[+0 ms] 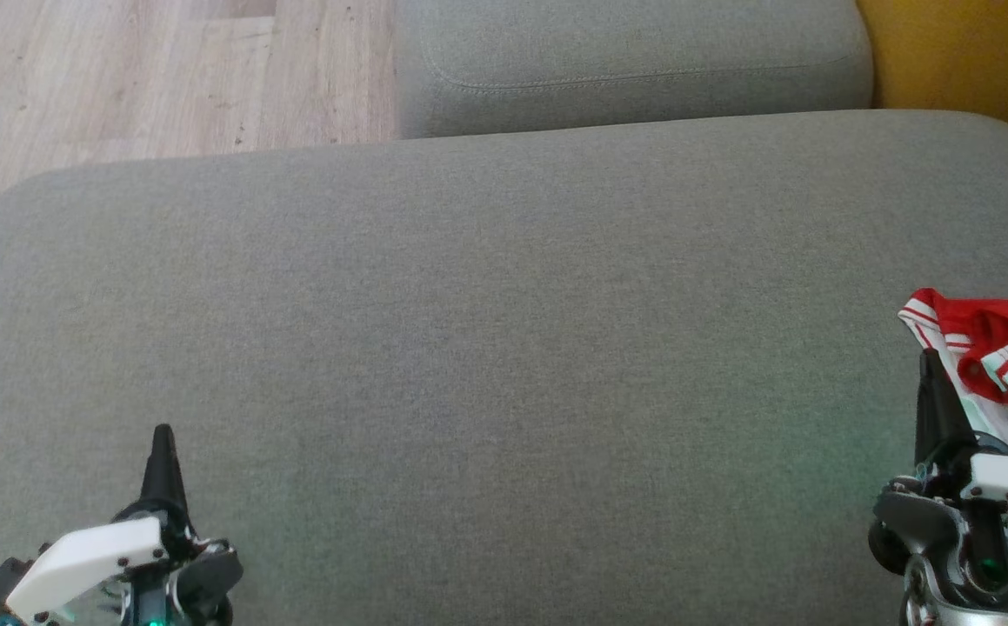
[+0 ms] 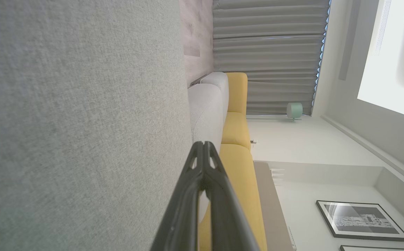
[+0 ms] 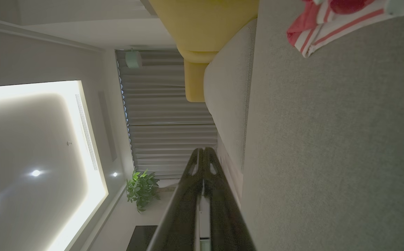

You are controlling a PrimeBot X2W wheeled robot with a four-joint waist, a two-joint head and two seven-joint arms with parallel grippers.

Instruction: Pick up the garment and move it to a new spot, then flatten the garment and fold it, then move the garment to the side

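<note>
1. The left gripper hung at the near left of the grey sofa seat, its 2 fingers pressed together and empty, well apart from the garment.
2. The right gripper stood at the near right, fingers likewise pressed together and empty, their tip just beside the cloth's left edge; whether they touched could not be told.
3. The garment, red with white stripes, lay bunched at the seat's right edge, ahead and to the right of that gripper. It ran out of the head view, so no long axis showed. The right arm was plainly nearer, so the pick-up was likely its job.
</note>
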